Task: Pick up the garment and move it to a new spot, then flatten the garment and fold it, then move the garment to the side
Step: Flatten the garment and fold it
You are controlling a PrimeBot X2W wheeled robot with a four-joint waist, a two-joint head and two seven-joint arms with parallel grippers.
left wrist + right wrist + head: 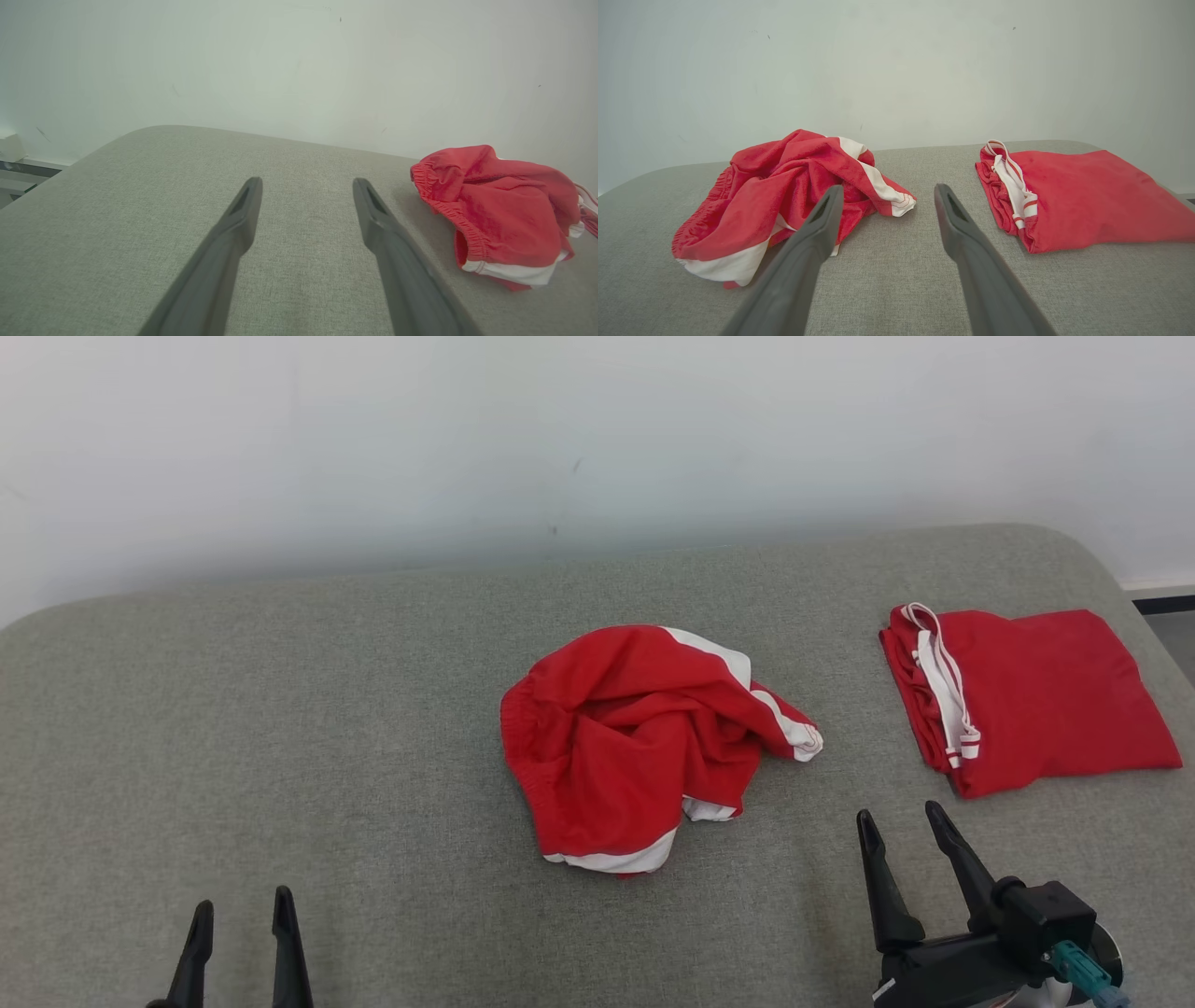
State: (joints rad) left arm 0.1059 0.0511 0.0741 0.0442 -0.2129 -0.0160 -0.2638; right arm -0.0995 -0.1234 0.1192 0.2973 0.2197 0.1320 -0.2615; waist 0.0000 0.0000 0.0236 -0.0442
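While left gripper [243, 900] at seven o'clock and right gripper [899, 811] at five o'clock stand spread, empty, crumpled garment [635, 737] lies central.

Dark tapered fingers [882, 887] join a black wrist block [1046, 915] (teal plug [1083, 973]).

The left gripper [243, 899] was cut off by the head view's bottom edge, with only its two fingertips showing. The right gripper [899, 810] was cut there too, across its dark body. In the right wrist view, one finger [803, 266] covered the near hem of the crumpled red shorts [784, 186], whose folds hid the inner cloth (front or back, no telling). The folded red shorts [1087, 196] ran off the right edge. Dark specks [553, 530] on the wall [280, 448] were too small to identify.
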